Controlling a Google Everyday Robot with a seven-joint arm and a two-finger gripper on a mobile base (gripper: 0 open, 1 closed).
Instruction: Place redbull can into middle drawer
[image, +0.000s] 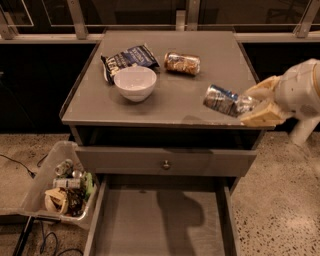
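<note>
Right of frame: gripper (260, 107) clamped on redbull can (225, 100), held tilted above table (175, 102) edge | middle drawer (160, 227) stood open, bottom centre | best swung clear, lowered between walls before release.

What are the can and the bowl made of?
The can: likely thin metal, shiny silver-blue, glinting, crinkled-looking. The bowl: smooth glossy white, ceramic or plastic, can't tell. The hand holds the can at the table's right edge.

No legible text on chip bag (131, 57) or redbull can (222, 100), held by hand (255, 107) at table (220, 55) right edge.
</note>
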